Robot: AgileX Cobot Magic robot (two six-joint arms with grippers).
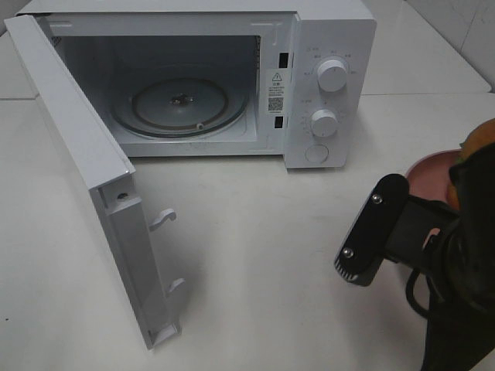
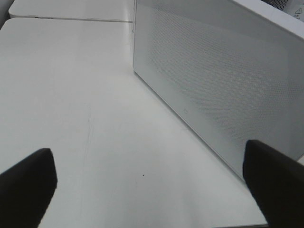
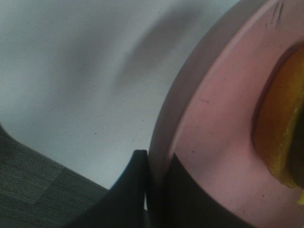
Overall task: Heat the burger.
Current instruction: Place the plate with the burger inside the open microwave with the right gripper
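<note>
The burger (image 1: 473, 141) lies on a pink plate (image 1: 428, 171) at the right edge of the table, mostly hidden by my black right arm (image 1: 456, 255). In the right wrist view my right gripper (image 3: 153, 166) is shut on the plate's rim (image 3: 190, 114), one finger under it and one on top, with the burger's orange-brown bun (image 3: 278, 137) close behind. My left gripper (image 2: 152, 190) is open wide over bare table, facing the outside of the microwave door (image 2: 223, 80). It does not show in the high view.
The white microwave (image 1: 325, 77) stands at the back, its door (image 1: 85, 170) swung wide open toward the front left. A glass turntable (image 1: 179, 104) lies in the cavity. White table (image 1: 263, 255) stretches between the microwave and the plate.
</note>
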